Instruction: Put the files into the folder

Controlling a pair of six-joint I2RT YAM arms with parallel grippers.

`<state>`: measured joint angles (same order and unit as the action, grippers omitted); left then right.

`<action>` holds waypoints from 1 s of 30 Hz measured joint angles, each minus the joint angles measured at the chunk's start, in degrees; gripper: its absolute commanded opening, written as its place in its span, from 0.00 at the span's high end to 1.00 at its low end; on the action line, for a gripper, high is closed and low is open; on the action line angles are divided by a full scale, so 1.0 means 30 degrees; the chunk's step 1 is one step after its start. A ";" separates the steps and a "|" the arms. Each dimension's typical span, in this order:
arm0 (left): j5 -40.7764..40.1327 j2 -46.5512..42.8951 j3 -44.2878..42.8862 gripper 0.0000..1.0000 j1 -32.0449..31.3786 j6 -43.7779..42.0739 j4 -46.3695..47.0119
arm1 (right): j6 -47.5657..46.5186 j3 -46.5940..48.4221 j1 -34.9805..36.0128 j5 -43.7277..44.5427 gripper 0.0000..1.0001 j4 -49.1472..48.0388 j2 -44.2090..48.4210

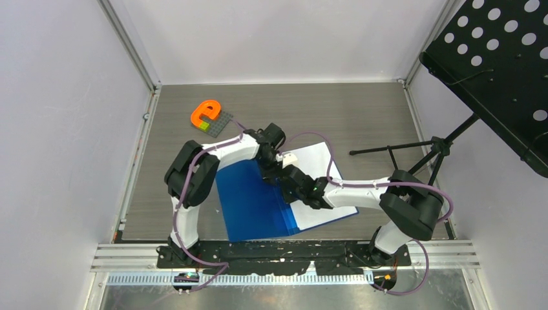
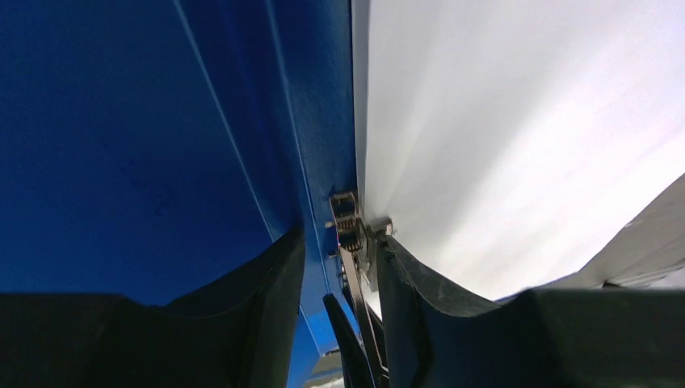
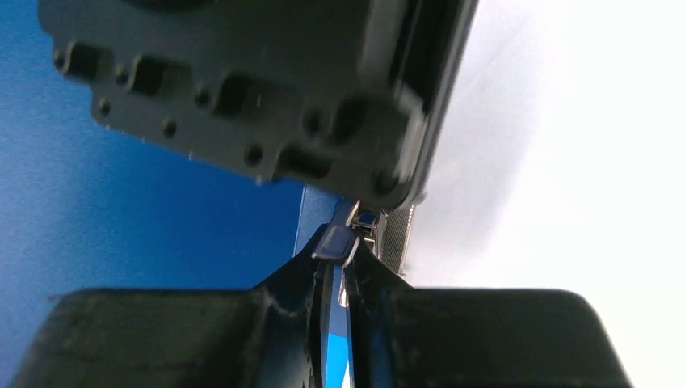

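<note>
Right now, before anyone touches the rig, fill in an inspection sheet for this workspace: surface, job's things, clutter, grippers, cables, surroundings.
Surface: grey wood-grain table.
Job's things: blue folder lies open; white files lie on its right half, beside the metal clip at the spine.
Clutter: orange e on a grey plate, far left, apart from the folder.
Grippers: left gripper open, fingers either side of the clip; right gripper shut on the clip.
Cables: purple cables run along both arms; one arches over the files.
Surroundings: white walls; black music stand at right.
</note>
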<state>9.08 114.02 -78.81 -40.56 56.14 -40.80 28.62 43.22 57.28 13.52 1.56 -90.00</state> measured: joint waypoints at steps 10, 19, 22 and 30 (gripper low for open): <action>0.0619 -0.0095 0.0321 0.59 0.0918 0.0233 0.1005 | -0.0576 -0.0044 0.0124 0.0131 0.85 -0.0838 0.0000; -0.0889 0.0022 -0.0226 0.67 0.0131 -0.0583 0.0350 | -0.0561 -0.0044 0.0124 0.0168 0.86 -0.0984 -0.0015; -0.1202 0.0087 -0.0379 0.72 -0.0036 -0.0736 0.0117 | -0.0503 -0.0095 0.0124 0.0168 0.83 -0.1115 -0.0015; -0.1865 0.0459 -0.1086 0.82 -0.0554 -0.0656 -0.0678 | -0.0357 -0.0277 0.0124 0.0138 0.77 -0.0896 0.0663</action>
<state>3.49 115.39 -82.06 -42.22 54.17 -42.83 27.55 42.39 57.65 13.93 -1.13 -88.01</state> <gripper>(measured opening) 0.214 0.216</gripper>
